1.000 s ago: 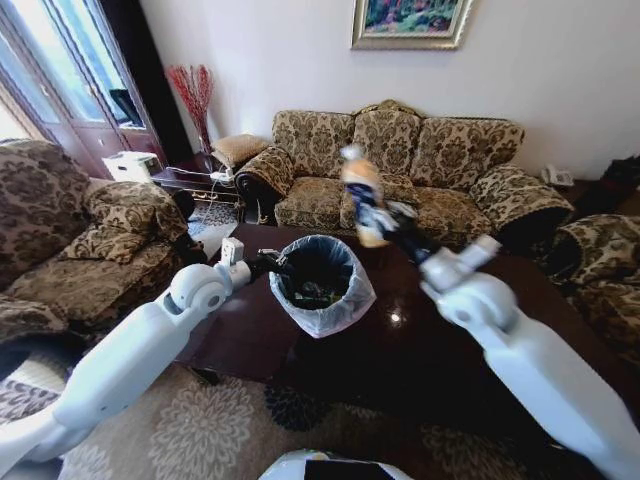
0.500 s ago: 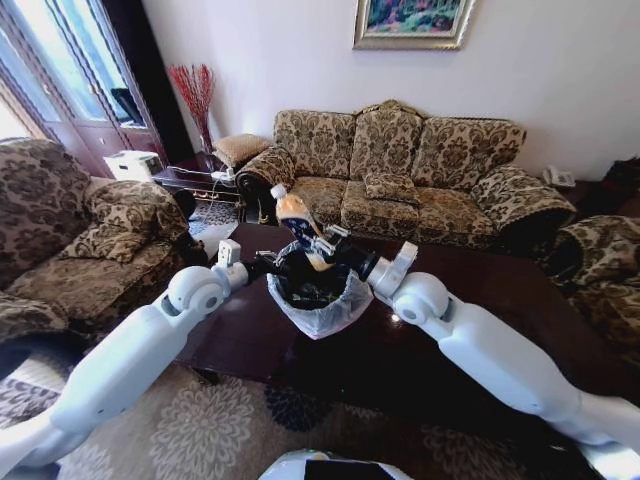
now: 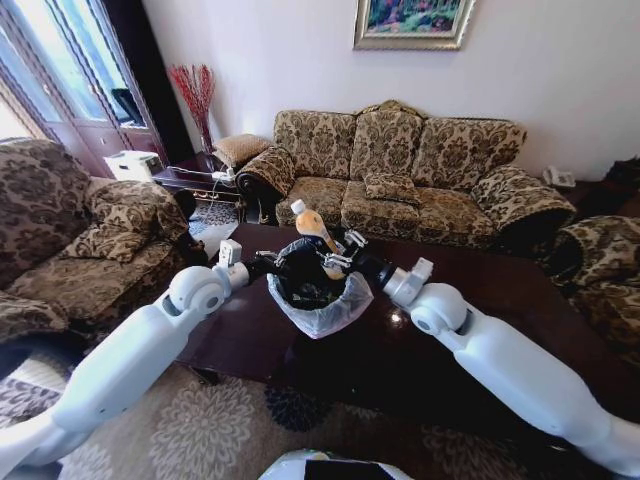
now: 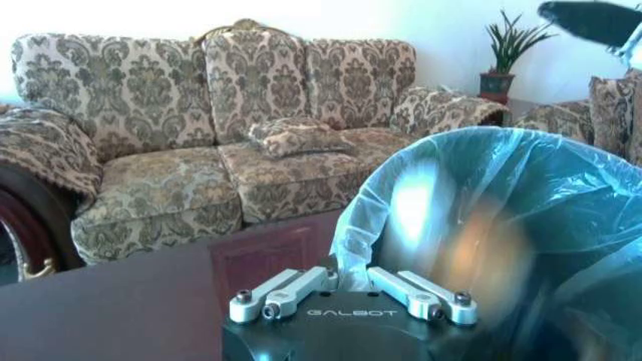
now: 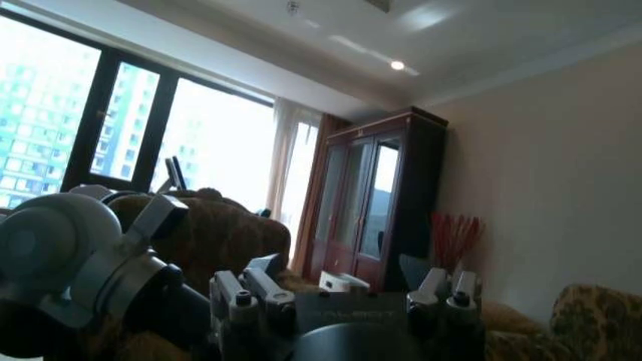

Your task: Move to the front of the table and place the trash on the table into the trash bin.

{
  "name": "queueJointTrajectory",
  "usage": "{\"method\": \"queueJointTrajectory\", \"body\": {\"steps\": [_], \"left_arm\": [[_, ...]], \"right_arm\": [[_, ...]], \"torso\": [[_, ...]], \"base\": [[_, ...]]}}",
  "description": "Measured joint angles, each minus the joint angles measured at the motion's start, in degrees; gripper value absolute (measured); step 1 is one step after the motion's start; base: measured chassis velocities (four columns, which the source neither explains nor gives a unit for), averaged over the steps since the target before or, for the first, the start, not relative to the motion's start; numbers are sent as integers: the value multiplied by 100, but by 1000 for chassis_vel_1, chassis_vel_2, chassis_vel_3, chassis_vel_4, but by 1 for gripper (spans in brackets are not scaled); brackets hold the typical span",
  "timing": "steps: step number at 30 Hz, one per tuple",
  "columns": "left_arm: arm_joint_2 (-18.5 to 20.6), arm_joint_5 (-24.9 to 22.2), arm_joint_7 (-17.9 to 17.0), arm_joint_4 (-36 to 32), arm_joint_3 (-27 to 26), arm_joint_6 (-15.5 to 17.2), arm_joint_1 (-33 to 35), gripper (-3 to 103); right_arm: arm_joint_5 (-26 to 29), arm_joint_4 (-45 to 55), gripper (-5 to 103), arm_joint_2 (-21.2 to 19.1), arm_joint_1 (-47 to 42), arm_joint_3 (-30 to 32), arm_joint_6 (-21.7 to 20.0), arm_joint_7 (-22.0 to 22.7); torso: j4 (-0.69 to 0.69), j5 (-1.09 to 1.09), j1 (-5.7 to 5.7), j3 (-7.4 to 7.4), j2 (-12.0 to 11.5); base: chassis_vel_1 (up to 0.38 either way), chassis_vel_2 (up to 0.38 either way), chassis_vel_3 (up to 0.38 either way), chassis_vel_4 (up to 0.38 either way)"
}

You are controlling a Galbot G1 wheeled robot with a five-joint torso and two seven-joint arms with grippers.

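Note:
The black trash bin [image 3: 320, 300] with its whitish liner stands on the dark glossy table [image 3: 480, 300]. My left gripper [image 3: 268, 264] is at its left rim, shut on the liner edge [image 4: 346, 259]. My right gripper [image 3: 338, 255] hangs over the bin's mouth. In the right wrist view it [image 5: 346, 282] stands open with nothing between its fingers. The beige-and-white bottle [image 3: 316, 232] is tilted, cap up, just above the bin and beside that gripper. Through the liner it shows as an orange blur [image 4: 482, 241]. Greenish trash [image 3: 315, 295] lies inside the bin.
A patterned sofa [image 3: 400, 160] runs behind the table. Armchairs stand at the left [image 3: 60, 230] and right [image 3: 600, 270]. A side table with a red-twig vase [image 3: 195, 95] is at the back left. A patterned rug [image 3: 200, 430] lies under the table's near edge.
My right arm swung the bottle from high over the table's middle leftward and down to the bin's mouth, and its gripper now stands open. The left arm held still at the rim.

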Motion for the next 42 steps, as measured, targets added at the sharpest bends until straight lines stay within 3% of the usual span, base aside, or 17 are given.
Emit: {"method": "queueJointTrajectory", "body": {"steps": [2,3,4,6,7,8,10,11,13,14,15,17,20,21,24,33,42], "left_arm": [[3,-1,0,-14,-1,2,3,2],[11,-4,2,-27,-11,2,4,2],[11,-4,2,-27,-11,2,4,2],[23,-8,2,-36,-63,2,21,2],[26,-9,2,-37,-134,0,55,2],[26,-9,2,-37,-134,0,55,2],[18,8,1,-27,-281,-46,143,2],[-41,39,7,-18,-522,-86,262,2],[-91,79,12,-41,-805,-102,408,2],[-152,149,43,-106,-1219,-125,671,2],[-238,233,117,-169,-1566,-143,932,2],[-311,295,219,-218,-1833,-142,1116,2],[-466,473,493,-361,-2615,-132,1637,2],[-466,473,493,-361,-2615,-132,1637,2],[-548,648,770,-633,-3291,-174,2419,2],[-643,930,1018,-934,-3735,-348,3182,2],[-725,932,1082,-1012,-3769,-374,3236,2]], "right_arm": [[65,79,86,-44,-70,141,-31,21],[133,151,96,-75,-144,285,-54,77],[133,151,96,-75,-144,285,-54,77],[310,320,99,-131,-353,647,-196,379],[487,494,99,-186,-601,966,-404,738],[487,494,99,-186,-601,966,-404,738],[661,655,100,-240,-989,1306,-611,1309],[698,682,100,-232,-1281,1589,-691,1662],[682,665,100,-183,-1449,1746,-746,1821],[596,600,100,-87,-1574,1883,-835,1957],[423,592,100,7,-1828,2163,-1043,2050],[310,633,100,54,-2085,2511,-1211,2069],[49,928,100,232,-3122,3578,-1579,1933],[49,928,100,232,-3122,3578,-1579,1933],[-220,1122,100,595,-3926,4240,-1622,1886],[-626,1402,100,1058,-4282,4292,-1598,1984],[-808,1633,100,1191,-4407,4227,-1583,2066]], "torso": [[0,0,0,0,0],[0,0,0,0,0],[0,0,0,0,0],[1,0,0,0,0],[1,-2,0,0,0],[1,-2,0,0,0],[0,0,0,0,0],[-1,-2,-1,0,0],[-5,-2,0,0,1],[-4,1,0,0,1],[6,8,0,0,1],[6,2,0,0,1],[1,-1,0,0,1],[1,-1,0,0,1],[-2,-1,-2,-2,2],[0,-1,1,0,1],[1,-2,1,0,1]], "base": [[0,0,0,0],[0,0,0,0],[0,0,0,0],[0,0,0,0],[0,0,0,0],[0,0,0,0],[0,0,0,0],[0,0,0,0],[0,0,0,0],[0,0,0,0],[0,0,0,0],[0,0,0,0],[0,0,0,0],[0,0,0,0],[0,0,0,0],[34,-23,-22,38],[176,-178,-193,184]]}}
